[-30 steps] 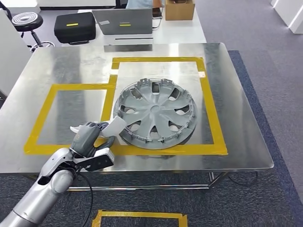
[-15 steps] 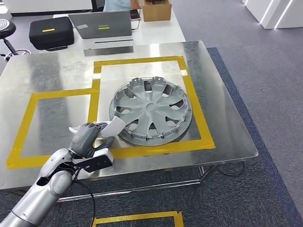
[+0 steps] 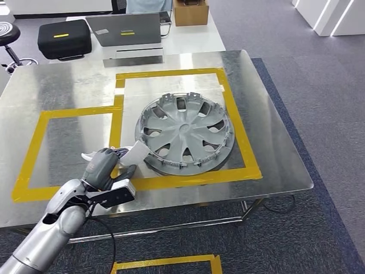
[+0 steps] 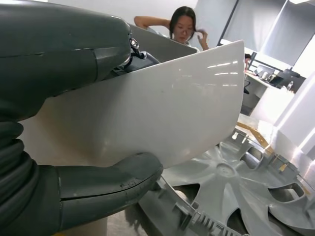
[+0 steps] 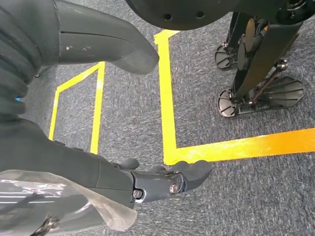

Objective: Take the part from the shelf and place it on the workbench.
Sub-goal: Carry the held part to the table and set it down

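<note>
Yellow tape rectangles are marked on the shiny metal workbench (image 3: pixel 267 142), where a grey plastic wheel cover (image 3: pixel 185 134) lies flat. A white curved plastic part (image 3: pixel 137 153) is pinched by the left hand (image 3: pixel 102 166) between thumb and fingers, just over the table's near edge, beside the cover's rim. The right hand (image 5: pixel 122 182) hangs over grey carpet, fingers apart, holding nothing.

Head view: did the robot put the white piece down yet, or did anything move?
Not yet. The whole picture shifted, so the camera moved, not the things. The left hand still holds the white part at the wheel cover's near edge, over the metal workbench. Nothing was let go.
</note>
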### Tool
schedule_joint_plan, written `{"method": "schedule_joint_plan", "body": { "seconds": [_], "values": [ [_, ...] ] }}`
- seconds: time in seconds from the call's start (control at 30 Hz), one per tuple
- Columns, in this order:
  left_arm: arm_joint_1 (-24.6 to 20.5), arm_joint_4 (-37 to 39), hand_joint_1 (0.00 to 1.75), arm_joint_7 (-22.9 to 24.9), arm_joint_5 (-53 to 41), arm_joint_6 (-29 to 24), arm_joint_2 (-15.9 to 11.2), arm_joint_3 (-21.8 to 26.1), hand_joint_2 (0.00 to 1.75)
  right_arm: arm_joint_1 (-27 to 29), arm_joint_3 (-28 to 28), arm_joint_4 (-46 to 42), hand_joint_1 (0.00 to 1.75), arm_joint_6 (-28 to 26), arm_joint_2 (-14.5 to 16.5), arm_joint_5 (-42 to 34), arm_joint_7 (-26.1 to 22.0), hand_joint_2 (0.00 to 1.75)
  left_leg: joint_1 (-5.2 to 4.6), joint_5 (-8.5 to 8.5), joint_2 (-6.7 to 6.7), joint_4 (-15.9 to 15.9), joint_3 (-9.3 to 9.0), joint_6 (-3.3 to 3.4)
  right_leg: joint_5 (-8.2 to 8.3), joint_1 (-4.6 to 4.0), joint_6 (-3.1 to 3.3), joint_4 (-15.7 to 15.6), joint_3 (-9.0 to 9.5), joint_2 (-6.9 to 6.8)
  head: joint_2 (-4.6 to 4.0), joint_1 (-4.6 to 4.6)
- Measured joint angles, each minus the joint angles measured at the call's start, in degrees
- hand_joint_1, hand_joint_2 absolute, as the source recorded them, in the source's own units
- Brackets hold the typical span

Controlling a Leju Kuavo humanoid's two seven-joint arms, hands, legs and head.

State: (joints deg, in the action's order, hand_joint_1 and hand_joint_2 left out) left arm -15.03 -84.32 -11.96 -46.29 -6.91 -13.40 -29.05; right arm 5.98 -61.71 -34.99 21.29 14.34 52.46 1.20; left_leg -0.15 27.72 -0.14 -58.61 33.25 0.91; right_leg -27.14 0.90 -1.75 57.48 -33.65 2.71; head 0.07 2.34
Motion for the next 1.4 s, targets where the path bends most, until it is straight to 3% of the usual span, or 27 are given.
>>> {"method": "schedule_joint_plan", "body": {
  "seconds": [1.4],
  "values": [
    [0.0, 0.0, 1.75, 0.0, 0.0, 0.0, 0.0, 0.0, 1.75, 0.0, -0.01, 0.0, 0.0, 0.0, 0.0, 0.0, 0.0, 1.75, 0.19, -0.02, 0.0, 0.03, 0.0, -0.02, -0.06, -0.19, 0.08, 0.11, -0.09, 0.0, 0.0, 0.0]
  ]
}}
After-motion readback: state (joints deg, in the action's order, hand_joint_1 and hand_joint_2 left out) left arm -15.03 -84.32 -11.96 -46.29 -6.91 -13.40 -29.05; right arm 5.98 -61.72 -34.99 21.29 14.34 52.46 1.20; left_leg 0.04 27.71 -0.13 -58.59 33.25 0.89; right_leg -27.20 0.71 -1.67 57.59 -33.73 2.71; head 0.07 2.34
